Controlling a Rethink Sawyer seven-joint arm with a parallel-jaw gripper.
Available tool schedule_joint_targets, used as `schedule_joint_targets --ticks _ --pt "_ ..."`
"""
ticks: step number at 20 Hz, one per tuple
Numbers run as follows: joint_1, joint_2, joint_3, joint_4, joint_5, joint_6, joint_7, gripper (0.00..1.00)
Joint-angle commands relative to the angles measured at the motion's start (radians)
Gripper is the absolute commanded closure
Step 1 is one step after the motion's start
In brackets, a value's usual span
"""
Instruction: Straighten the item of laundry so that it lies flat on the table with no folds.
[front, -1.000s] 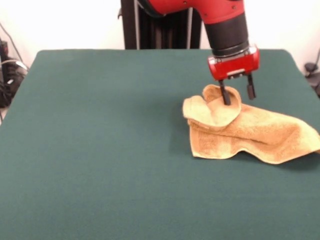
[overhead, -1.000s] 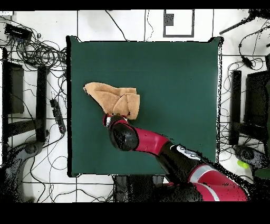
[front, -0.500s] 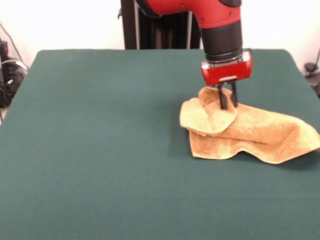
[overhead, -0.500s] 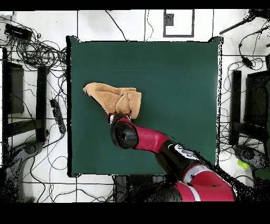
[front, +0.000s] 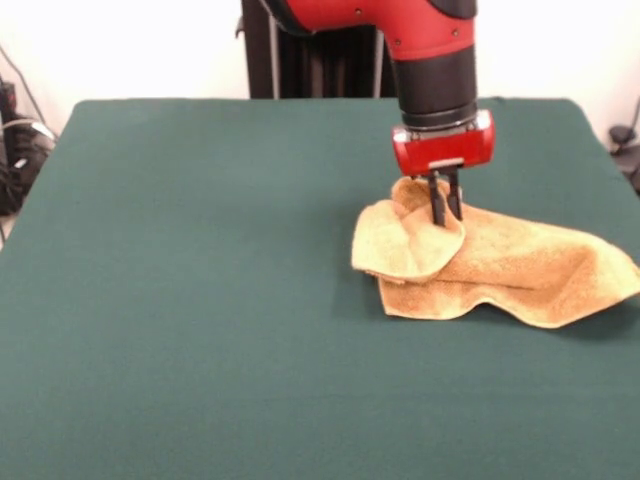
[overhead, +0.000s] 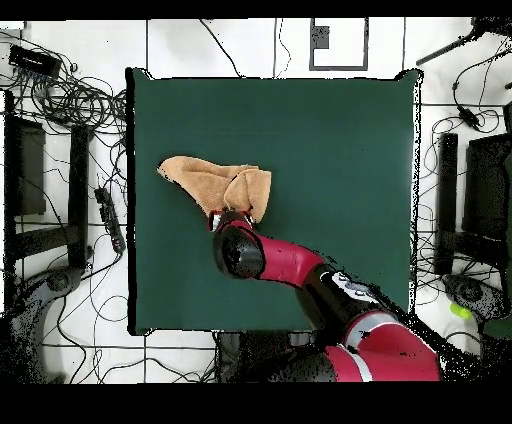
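Note:
The item of laundry (front: 520, 265) is an orange-tan terry towel lying crumpled at the right of the dark green table (front: 200, 300), one corner folded over into a raised flap (front: 405, 240). My gripper (front: 445, 212) stands upright over that flap, shut on the towel's folded edge and holding it a little off the cloth below. From overhead, the towel (overhead: 200, 178) lies near the table's left edge (overhead: 133, 200), and the arm's wrist (overhead: 238, 252) covers the gripper.
The towel's far end (front: 625, 275) reaches close to the table's right edge in the front view. Cables and stands (overhead: 60, 100) lie on the floor around the table.
The gripper went from open to shut on the towel's folded flap. It has since drifted left in the front view, dragging the flap with it.

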Motion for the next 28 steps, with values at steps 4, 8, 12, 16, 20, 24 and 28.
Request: schedule_joint_targets --ticks 4,8,12,16,20,24,28 --pt "0.065 -0.188 -0.068 0.035 0.078 0.137 0.210 1.00" --pt "0.137 -0.327 -0.159 0.090 0.109 0.260 0.227 1.00" --pt "0.191 -0.480 -0.227 0.155 0.098 0.364 0.227 1.00" --pt "0.212 -0.547 -0.252 0.179 0.092 0.428 0.226 1.00" --pt "0.193 -0.528 -0.234 0.178 0.085 0.384 0.221 0.00" --pt "0.185 -0.515 -0.244 0.175 0.041 0.336 0.189 0.00" --pt "0.211 -0.507 -0.295 0.123 -0.008 0.395 0.141 0.00"
